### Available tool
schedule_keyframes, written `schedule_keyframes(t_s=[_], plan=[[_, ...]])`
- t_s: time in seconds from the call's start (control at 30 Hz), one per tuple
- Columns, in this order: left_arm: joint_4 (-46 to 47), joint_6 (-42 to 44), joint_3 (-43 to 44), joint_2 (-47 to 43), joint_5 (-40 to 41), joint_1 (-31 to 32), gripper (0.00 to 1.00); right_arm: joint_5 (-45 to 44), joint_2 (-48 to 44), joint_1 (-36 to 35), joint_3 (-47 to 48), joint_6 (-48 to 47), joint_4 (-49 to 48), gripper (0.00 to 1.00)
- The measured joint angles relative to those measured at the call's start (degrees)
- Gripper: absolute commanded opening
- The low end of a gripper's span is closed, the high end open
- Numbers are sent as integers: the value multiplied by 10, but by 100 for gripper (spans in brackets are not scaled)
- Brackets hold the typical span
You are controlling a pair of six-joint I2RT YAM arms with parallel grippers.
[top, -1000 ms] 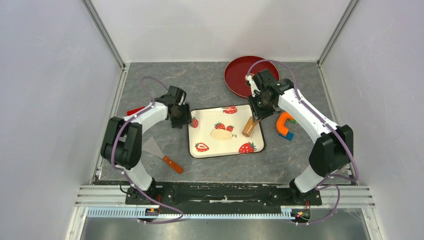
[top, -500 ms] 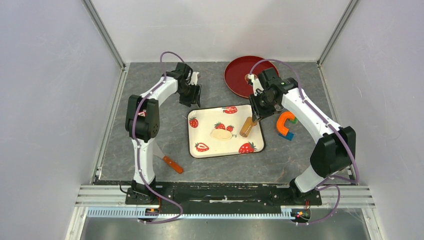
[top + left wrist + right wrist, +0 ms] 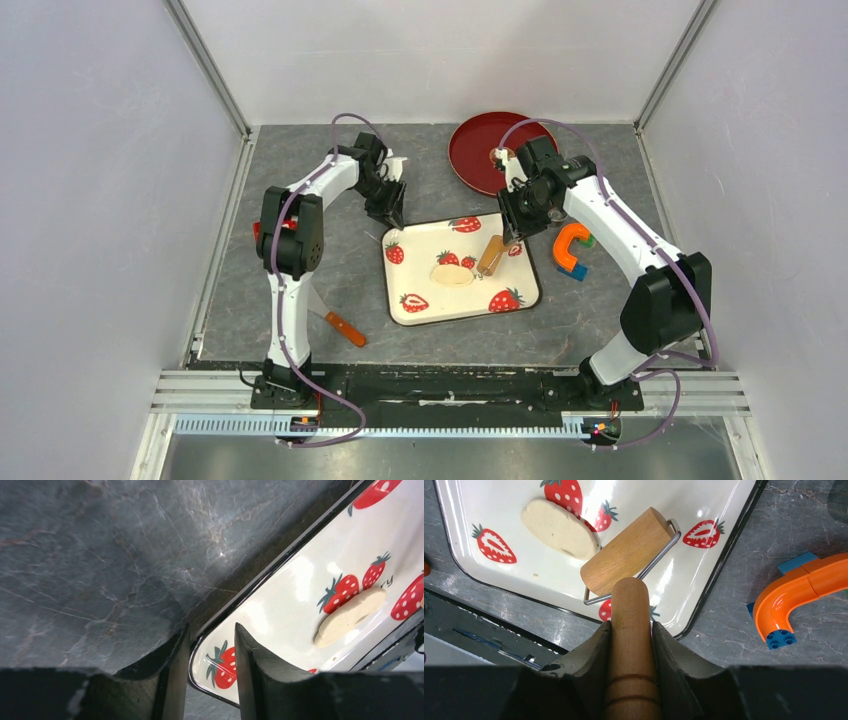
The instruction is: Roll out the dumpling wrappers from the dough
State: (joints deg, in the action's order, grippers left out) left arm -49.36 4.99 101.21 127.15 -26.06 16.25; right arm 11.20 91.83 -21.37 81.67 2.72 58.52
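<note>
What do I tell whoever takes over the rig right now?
Left fingers: open, astride the tray's corner rim.
Right fingers: shut on the roller's handle, drum held above the tray near the dough's edge.
Dough: one pale oval piece, mid-tray.
Done: roller in hand and at the dough.
Left: roll the dough thin and make wrappers; none visible yet.

roller handle (image 3: pixel 631 645): near end cropped | red plate (image 3: pixel 472 150): partly behind right arm (image 3: pixel 610 215)

White-and-black arms (image 3: pixel 330 180), purple cables (image 3: pixel 349 117)
</note>
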Motion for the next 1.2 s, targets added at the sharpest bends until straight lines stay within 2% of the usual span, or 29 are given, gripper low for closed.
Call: schedule_keyframes(t_s=[0.2, 0.33, 0.5, 0.67, 0.87, 1.03, 1.2], plan=[[3, 0, -47, -9, -26, 4, 36, 10, 7, 2, 1, -4, 0, 0], [11, -2, -94, -35, -25, 16, 23, 13, 17, 2, 3, -4, 0, 0], [33, -13, -173, -81, -34, 40, 2, 20, 21, 2, 5, -5, 0, 0], [65, -47, -253, -125, -56, 57, 2, 23, 21, 2, 5, -5, 0, 0], [125, -126, -369, -198, -62, 57, 2, 23, 21, 2, 10, -4, -2, 0], [169, -208, -467, -276, -39, 57, 2, 34, 21, 2, 11, -5, -12, 0], [196, -281, -517, -325, -3, 57, 2, 45, 21, 2, 11, -17, -28, 0]])
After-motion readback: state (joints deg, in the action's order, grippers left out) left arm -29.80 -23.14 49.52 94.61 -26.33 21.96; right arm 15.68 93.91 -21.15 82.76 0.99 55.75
